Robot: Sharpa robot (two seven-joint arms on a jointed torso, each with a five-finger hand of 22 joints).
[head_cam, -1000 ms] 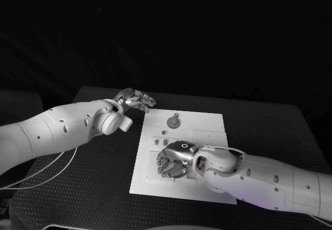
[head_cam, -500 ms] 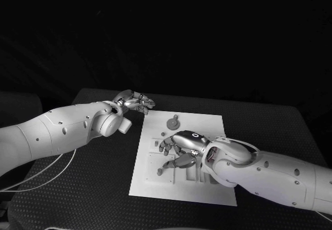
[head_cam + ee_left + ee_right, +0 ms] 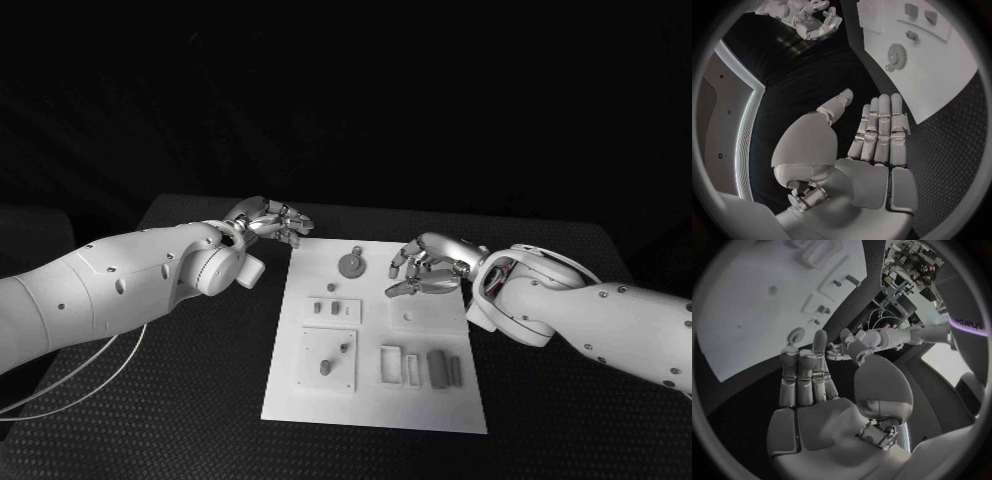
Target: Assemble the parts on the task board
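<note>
1. The task board (image 3: 433, 395) lies lengthwise in the middle of the black worktop (image 3: 173, 400), its near edge set back from the worktop's front, with bare dark surface along both of its long sides.
2. On the board's near half, a raised square plate (image 3: 326, 358) on the left carries two small parts (image 3: 335, 357). To its right two open frames and two solid blocks (image 3: 421, 366) sit side by side, just short of the board's right edge.
3. Further in, two small parts (image 3: 330, 307) sit in a recessed panel left of centre, and a tiny peg (image 3: 335, 289) stands just beyond them. A shallow round hole sits alone right of centre with bare board around it.
4. Near the far edge a round gear-like part (image 3: 352, 263) lies flat, a smaller round piece touching its far side.
5. The right robot hand (image 3: 423, 265) hangs over the board's far right part, beside the gear. Its fingers are loosely curled and apart, holding nothing; in the right wrist view they stand straight and side by side (image 3: 807, 377).
6. The left robot hand (image 3: 271, 220) is off the board, above the worktop just beyond the board's far left corner. Its fingers lie straight together with the thumb apart (image 3: 879, 132), empty.
</note>
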